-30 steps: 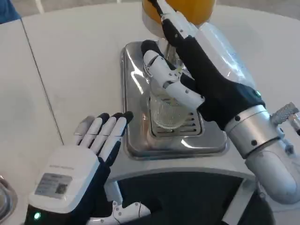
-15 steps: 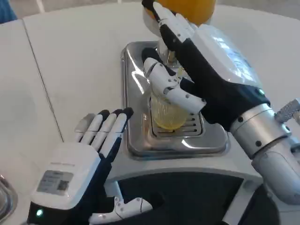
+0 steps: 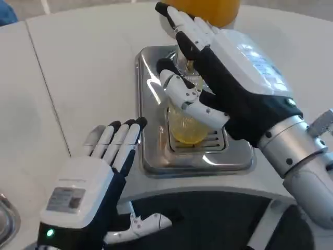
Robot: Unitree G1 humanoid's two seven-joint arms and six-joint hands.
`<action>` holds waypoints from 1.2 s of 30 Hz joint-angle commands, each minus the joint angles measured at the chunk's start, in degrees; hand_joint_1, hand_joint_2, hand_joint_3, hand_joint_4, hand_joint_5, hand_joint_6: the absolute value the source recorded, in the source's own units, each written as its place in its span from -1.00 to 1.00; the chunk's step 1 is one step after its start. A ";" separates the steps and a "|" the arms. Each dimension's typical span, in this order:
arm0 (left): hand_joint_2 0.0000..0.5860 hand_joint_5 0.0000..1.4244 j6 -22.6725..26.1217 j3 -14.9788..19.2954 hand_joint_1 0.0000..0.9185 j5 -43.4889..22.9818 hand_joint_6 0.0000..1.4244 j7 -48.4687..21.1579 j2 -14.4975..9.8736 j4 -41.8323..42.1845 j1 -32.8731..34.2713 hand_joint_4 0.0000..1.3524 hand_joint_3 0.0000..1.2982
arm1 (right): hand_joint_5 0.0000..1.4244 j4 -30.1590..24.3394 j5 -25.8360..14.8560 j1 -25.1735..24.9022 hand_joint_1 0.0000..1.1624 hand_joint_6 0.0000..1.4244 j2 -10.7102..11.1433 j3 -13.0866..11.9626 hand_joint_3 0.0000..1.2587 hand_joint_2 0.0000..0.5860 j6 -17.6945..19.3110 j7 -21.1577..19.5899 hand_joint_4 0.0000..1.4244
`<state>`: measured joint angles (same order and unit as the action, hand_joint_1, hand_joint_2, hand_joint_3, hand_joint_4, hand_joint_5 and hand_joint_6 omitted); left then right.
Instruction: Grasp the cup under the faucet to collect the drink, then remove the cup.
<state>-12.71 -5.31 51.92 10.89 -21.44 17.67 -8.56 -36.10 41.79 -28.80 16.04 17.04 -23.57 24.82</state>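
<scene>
Filling is the job right now — the cup (image 3: 186,126) sits on the silver drip tray (image 3: 151,94), right under the faucet (image 3: 188,66), and it has some yellow drink in its bottom part. The right hand (image 3: 218,88) is open above the cup, at the faucet's lever, thumb on the near left side and long fingers reaching far past it toward the orange tank (image 3: 208,10). The left hand (image 3: 99,172) is held up above the bench (image 3: 78,62), near and to the left of the tray, fingers straight and holding nothing.

To do this step well, I think the right hand should work the faucet's lever while the cup stands on the tray so the drink lands inside. When grasping the cup later, squeeze just enough — it looks thin and clear and could bend. Lift it out only when it is full enough, and bring it away slow and level so nothing spills.
</scene>
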 commanded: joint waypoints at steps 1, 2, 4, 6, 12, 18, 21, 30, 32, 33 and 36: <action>-0.70 -1.00 2.17 -0.95 -1.00 0.01 -0.97 0.67 1.14 -4.65 4.55 -1.00 -1.00 | -1.00 -1.35 -2.48 1.74 -1.00 -1.00 -1.17 -2.03 -1.00 0.97 -1.04 0.80 -1.00; -0.70 -1.00 2.28 -1.11 -1.00 0.05 -0.97 0.75 1.07 -5.14 5.19 -1.00 -1.00 | -1.00 -1.54 -2.69 1.97 -1.00 -1.00 -1.42 -2.41 -1.00 0.98 -1.20 0.58 -1.00; -0.69 -1.00 2.41 -1.37 -1.00 0.08 -0.97 0.93 0.90 -5.78 5.97 -1.00 -1.00 | -1.00 -2.25 -2.69 2.82 -1.00 -1.00 -1.60 -3.40 -1.00 0.98 -1.08 -0.05 -1.00; -0.69 -1.00 2.46 -1.56 -1.00 0.13 -0.97 1.05 0.78 -6.16 6.33 -1.00 -1.00 | -1.00 -2.79 -2.50 3.41 -1.00 -1.00 -1.72 -3.98 -1.00 1.00 -1.00 -0.30 -1.00; -0.68 -0.99 2.68 -2.68 -1.00 0.33 -0.97 1.15 0.63 -7.30 7.37 -1.00 -1.00 | -1.00 -5.06 -2.24 5.66 -1.00 -1.00 -2.25 -5.55 -1.00 1.00 -1.74 -0.62 -1.00; -0.68 -0.98 3.04 -4.01 -1.00 0.64 -0.96 1.17 0.65 -8.85 9.25 -1.00 -1.00 | -1.00 -7.92 -1.98 7.68 -1.00 -1.00 -2.44 -7.14 -1.00 1.00 -2.58 -0.83 -1.00; -0.68 -0.98 3.09 -4.64 -1.00 0.80 -0.96 1.24 0.67 -9.20 9.87 -1.00 -1.00 | -1.00 -9.40 -1.44 9.06 -1.00 -1.00 -2.31 -7.99 -1.00 1.00 -3.04 -0.89 -1.00; -0.68 -0.98 3.29 -5.65 -1.00 0.63 -0.96 1.48 -0.02 -9.41 9.91 -1.00 -1.00 | -1.00 -14.33 -1.63 22.72 -0.99 -1.00 -11.26 -12.04 -1.00 1.00 -3.85 -11.16 -1.00; -0.68 -0.98 3.30 -5.79 -1.00 0.62 -0.96 1.53 -0.10 -9.40 9.81 -1.00 -1.00 | -1.00 -14.01 -0.82 25.23 -0.99 -1.00 -13.09 -10.14 -1.00 1.00 -2.54 -14.25 -1.00; -0.68 -0.98 3.34 -5.85 -1.00 0.67 -0.96 1.59 -0.11 -9.35 9.75 -1.00 -1.00 | -1.00 -13.70 -0.38 26.20 -0.99 -1.00 -13.67 -9.22 -1.00 1.00 -2.13 -15.37 -1.00; -0.68 -0.98 3.58 -5.96 -1.00 0.74 -0.96 1.63 -0.02 -9.41 9.78 -1.00 -1.00 | -1.00 -12.58 0.39 28.08 -0.99 -1.00 -14.03 -7.50 -1.00 1.00 -1.11 -16.76 -1.00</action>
<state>-9.46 -10.51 52.39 11.91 -21.42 8.80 1.83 -49.64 41.33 -2.57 2.16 8.25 -26.38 9.59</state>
